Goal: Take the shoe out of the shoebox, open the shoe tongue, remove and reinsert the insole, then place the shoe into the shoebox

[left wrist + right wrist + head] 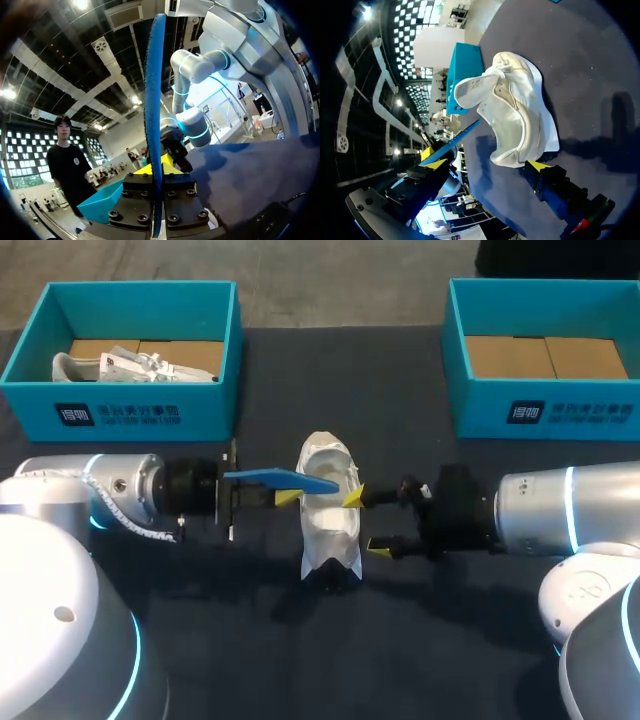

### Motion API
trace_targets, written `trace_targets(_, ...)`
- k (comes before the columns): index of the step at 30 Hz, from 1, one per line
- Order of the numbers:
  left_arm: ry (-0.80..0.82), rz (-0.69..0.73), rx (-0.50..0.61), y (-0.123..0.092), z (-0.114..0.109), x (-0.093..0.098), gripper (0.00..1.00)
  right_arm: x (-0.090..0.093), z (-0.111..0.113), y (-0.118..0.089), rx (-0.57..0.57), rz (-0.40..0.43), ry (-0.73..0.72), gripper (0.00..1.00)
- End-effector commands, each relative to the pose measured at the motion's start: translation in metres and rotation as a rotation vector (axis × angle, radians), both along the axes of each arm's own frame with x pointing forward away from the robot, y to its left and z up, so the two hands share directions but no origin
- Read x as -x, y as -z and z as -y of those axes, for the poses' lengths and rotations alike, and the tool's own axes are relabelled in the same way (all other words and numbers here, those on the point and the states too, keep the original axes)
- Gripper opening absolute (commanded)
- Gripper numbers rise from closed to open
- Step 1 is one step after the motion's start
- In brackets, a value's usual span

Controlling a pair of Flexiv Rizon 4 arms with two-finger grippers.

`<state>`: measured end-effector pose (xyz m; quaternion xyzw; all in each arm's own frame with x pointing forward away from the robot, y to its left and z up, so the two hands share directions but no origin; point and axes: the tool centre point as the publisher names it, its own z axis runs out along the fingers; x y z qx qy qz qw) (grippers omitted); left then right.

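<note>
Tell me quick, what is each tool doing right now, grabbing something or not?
Left tool: closed on the blue insole.
Right tool: open, at the white shoe, holding nothing.

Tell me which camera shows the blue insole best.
The head view: the blue insole shows its broad face, running from the left gripper to the white shoe. The left wrist view shows it edge-on; the right wrist view, only a narrow strip.

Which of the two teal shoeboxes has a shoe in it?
The far-left shoebox: a white shoe lies inside it. The far-right shoebox shows only brown cardboard floor.
</note>
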<state>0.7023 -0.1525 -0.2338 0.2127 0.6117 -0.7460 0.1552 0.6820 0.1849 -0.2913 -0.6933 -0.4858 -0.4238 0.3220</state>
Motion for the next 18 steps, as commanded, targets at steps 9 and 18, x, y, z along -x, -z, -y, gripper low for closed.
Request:
trace_targets(9,-0.009,-0.012,0.001,0.005,0.001,0.002,0.00,0.000,-0.003,-0.001,0.009,-0.002,0.004,1.00)
trace_targets(18,-0.012,-0.031,-0.006,0.014,0.003,0.000,0.00,0.000,-0.003,-0.001,0.009,-0.002,0.004,1.00)
